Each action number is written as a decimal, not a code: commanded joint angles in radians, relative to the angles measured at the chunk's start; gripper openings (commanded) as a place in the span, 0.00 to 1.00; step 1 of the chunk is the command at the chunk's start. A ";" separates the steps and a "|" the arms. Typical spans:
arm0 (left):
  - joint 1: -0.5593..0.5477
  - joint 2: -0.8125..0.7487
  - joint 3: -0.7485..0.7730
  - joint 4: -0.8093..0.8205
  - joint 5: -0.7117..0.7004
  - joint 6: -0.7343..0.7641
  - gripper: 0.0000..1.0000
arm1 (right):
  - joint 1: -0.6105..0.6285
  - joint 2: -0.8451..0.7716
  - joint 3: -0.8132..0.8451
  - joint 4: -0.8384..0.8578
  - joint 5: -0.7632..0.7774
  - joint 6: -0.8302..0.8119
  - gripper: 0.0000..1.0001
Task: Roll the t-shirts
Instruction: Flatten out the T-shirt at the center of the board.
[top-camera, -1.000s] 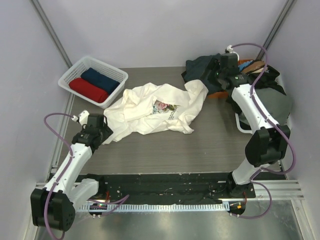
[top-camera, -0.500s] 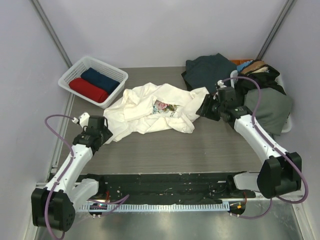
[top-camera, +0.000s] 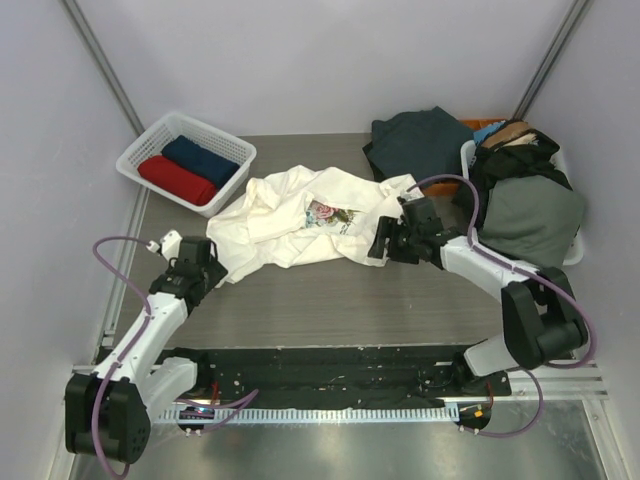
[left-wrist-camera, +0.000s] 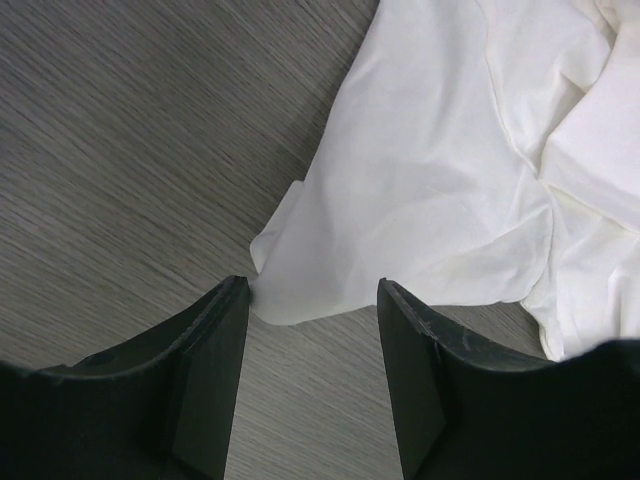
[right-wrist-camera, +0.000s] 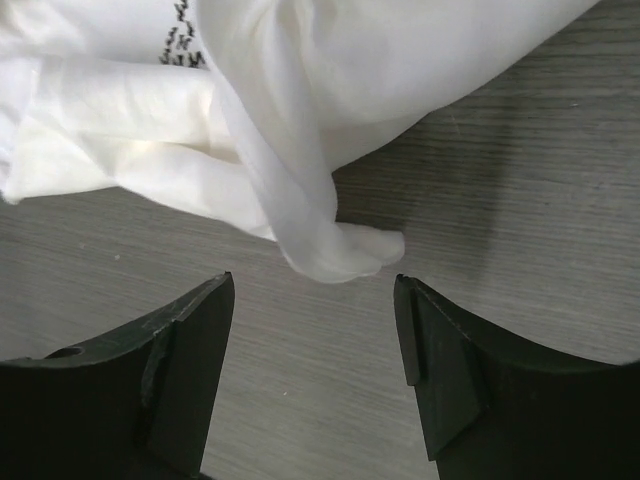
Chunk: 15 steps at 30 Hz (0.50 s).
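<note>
The cream-white t-shirt (top-camera: 310, 225) lies crumpled and unrolled in the middle of the table (top-camera: 330, 300), its floral print facing up. To its far left stands a white lattice basket (top-camera: 150, 145) holding two rolled t-shirts side by side, a red one (top-camera: 177, 180) and a navy one (top-camera: 200, 160). To its right a second white basket (top-camera: 467, 155) is heaped over the rim with clothes, a grey-green garment (top-camera: 525, 215) on top; a dark garment (top-camera: 420, 135) lies on an orange basket just beside the white one. The left gripper (left-wrist-camera: 312, 295) sits at the shirt's near-left corner, fingers apart on either side of the cloth tip, not clamped. The right gripper (right-wrist-camera: 315, 285) is at the shirt's right edge, fingers spread wide, a hanging fold just ahead of them.
</note>
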<state>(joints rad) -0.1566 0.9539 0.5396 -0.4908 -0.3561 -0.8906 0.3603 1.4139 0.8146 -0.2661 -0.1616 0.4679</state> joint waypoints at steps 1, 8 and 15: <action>0.005 -0.021 -0.006 0.081 -0.050 0.012 0.57 | 0.055 0.097 0.046 0.076 0.115 -0.041 0.72; 0.005 -0.058 -0.026 0.127 -0.106 0.047 0.50 | 0.086 0.201 0.058 0.079 0.246 -0.026 0.31; 0.005 -0.046 -0.004 0.144 -0.058 0.062 0.30 | 0.091 -0.106 0.023 -0.120 0.068 0.051 0.01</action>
<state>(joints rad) -0.1566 0.9096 0.5152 -0.3996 -0.4080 -0.8513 0.4450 1.5311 0.8215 -0.2470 -0.0082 0.4725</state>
